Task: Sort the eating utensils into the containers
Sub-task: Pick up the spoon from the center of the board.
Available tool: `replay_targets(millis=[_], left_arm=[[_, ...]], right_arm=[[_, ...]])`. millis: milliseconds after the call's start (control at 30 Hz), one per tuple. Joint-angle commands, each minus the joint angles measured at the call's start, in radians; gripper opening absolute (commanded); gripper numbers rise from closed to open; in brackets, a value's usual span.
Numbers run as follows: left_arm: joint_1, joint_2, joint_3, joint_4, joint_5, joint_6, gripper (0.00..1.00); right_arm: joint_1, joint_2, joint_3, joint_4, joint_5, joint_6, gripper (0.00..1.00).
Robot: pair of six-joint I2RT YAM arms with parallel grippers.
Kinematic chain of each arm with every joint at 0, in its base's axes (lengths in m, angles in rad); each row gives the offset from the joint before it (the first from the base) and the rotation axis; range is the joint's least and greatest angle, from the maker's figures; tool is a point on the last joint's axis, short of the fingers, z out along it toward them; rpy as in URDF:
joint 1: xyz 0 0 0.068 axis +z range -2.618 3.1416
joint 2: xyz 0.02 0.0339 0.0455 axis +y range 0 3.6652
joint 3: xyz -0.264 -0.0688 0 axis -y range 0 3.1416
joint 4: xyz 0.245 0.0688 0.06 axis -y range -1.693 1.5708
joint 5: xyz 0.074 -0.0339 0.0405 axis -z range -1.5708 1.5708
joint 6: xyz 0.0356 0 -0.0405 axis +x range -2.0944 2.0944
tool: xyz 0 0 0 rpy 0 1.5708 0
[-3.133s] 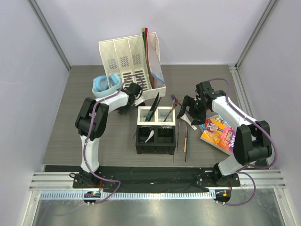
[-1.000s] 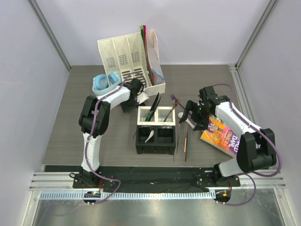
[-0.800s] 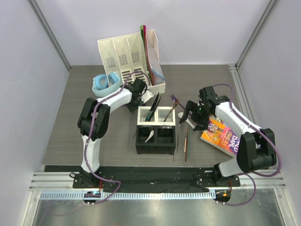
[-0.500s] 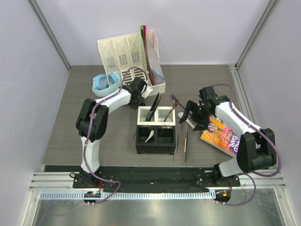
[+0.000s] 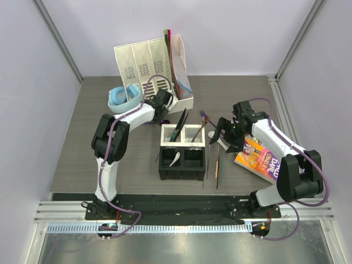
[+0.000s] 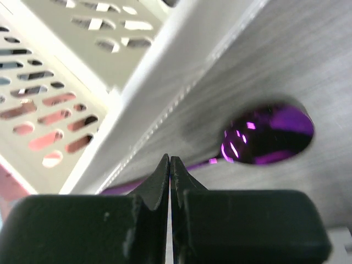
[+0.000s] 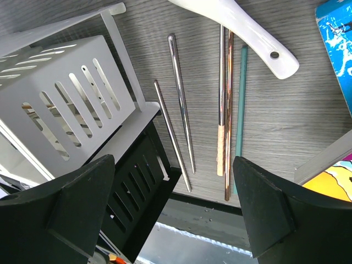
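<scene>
My left gripper [image 5: 165,103] is shut at the foot of the file organiser. Its closed tips [image 6: 170,164] rest over the handle of a purple spoon [image 6: 268,135] lying on the table; no handle shows between the jaws. My right gripper [image 5: 223,132] hangs wide open [image 7: 173,181] above metal chopsticks [image 7: 180,104], brown chopsticks [image 7: 227,110] and a white ceramic spoon [image 7: 242,30], all beside the containers [image 5: 182,177]. A white spoon [image 5: 175,159] lies in a black cell. Black pieces [image 5: 179,124] and a copper-brown fork [image 5: 202,115] stick out of the white cells.
The tall white file organiser [image 5: 148,66] stands at the back, touching my left gripper. Blue headphones [image 5: 122,97] lie to its left. A colourful book [image 5: 257,155] lies to the right of the chopsticks, under my right forearm.
My left gripper has shut and slid a little to the right along the organiser's base. The right arm, after moving nearer earlier, has stayed still and open.
</scene>
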Motion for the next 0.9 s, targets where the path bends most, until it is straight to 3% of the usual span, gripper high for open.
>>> replay_targets(millis=[0, 333, 600, 867], left_arm=[[0.004, 0.054, 0.051, 0.037, -0.061, -0.012, 0.0], [0.004, 0.045, 0.042, -0.05, -0.026, -0.042, 0.0], [0.002, -0.103, -0.144, -0.118, 0.031, -0.119, 0.0], [-0.029, -0.205, -0.204, -0.118, 0.01, -0.168, 0.0]], right_arm=[[-0.005, -0.016, 0.04, -0.003, 0.002, 0.002, 0.94], [-0.005, 0.002, 0.051, -0.001, 0.005, -0.002, 0.94], [-0.005, 0.032, 0.065, 0.016, -0.001, -0.004, 0.94], [-0.005, 0.055, 0.075, 0.033, -0.013, -0.001, 0.94]])
